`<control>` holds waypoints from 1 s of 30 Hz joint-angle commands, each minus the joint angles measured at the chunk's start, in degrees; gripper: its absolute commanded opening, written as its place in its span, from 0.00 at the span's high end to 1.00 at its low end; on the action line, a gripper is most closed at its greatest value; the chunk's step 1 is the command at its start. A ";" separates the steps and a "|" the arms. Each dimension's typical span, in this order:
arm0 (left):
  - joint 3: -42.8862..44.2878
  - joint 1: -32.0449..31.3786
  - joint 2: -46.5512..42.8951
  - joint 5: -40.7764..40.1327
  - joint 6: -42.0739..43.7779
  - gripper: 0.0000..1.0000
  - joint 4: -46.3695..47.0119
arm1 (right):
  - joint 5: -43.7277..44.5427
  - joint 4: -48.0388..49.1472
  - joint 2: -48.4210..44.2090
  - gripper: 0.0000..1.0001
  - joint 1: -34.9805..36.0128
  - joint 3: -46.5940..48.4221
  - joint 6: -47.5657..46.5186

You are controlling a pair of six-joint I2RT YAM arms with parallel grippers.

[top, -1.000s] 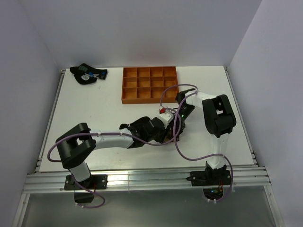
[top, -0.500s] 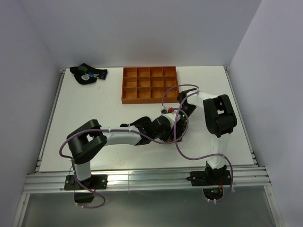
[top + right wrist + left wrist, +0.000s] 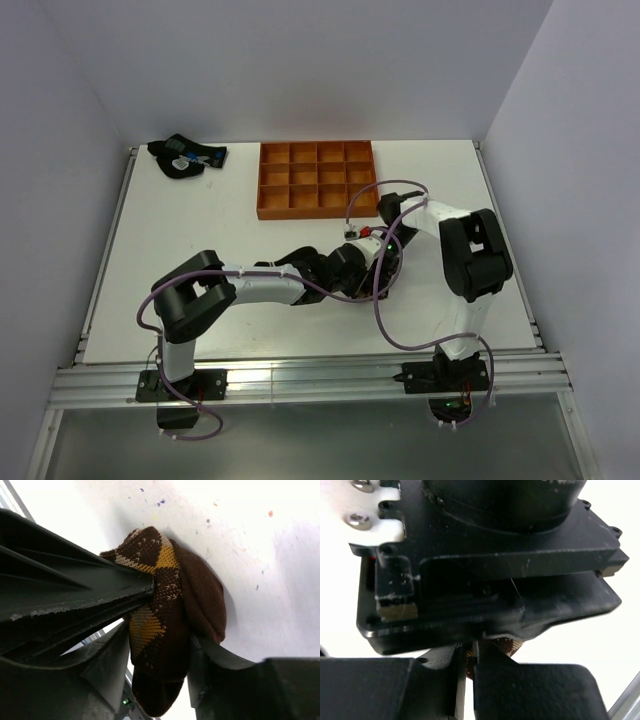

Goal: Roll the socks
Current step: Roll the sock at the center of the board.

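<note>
A: So, where is the sock [image 3: 160, 625] seen?
B: Bunched on the desk [image 3: 260, 555], between the right fingers [image 3: 220, 672]; whether it is squeezed by them cannot be told. A fold is pinched by the left fingers [image 3: 530, 690].

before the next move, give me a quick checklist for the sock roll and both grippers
1. left gripper pinched on the argyle sock: ok
2. argyle sock bunched into a compact bundle: ok
3. right gripper straddles the bundle; squeezing it or not: cannot tell
4. black ankle sock rolled inside: cannot tell, none shows
5. dark bundle at the back left, away from both arms: ok
</note>
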 commanded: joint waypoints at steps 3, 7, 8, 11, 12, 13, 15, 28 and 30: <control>-1.56 -0.70 3.60 2.37 -1.55 0.91 -4.35 | 6.76 9.60 -2.33 0.43 0.10 -2.15 2.44; -1.82 -0.70 3.33 2.10 -1.64 0.91 -4.09 | 6.59 9.25 -3.91 0.42 -0.08 -1.80 3.14; -1.91 -0.70 3.24 2.10 -1.73 0.91 -4.00 | 6.59 9.16 -4.70 0.40 -0.34 -1.80 3.41; -1.74 -0.70 3.33 1.93 -1.64 0.91 -4.26 | 6.50 9.16 -6.02 0.39 -1.04 -1.72 4.02; -1.74 -0.70 3.33 1.93 -1.73 0.91 -4.17 | 6.50 8.81 -6.20 0.39 -1.31 -1.72 4.02; -1.82 -0.70 3.33 1.84 -1.82 0.91 -4.09 | 6.50 8.90 -6.46 0.38 -1.48 -1.72 4.37; -1.82 -0.78 3.24 1.84 -1.82 0.92 -4.00 | 5.97 8.55 -6.82 0.38 -2.27 -1.63 4.47; -1.56 -0.79 3.51 1.22 -2.34 0.92 -3.65 | 1.58 3.01 -6.29 0.29 -8.08 1.53 2.97; -1.39 -0.79 3.68 1.05 -2.26 0.92 -3.73 | 1.40 2.92 -6.12 0.27 -8.51 1.97 3.14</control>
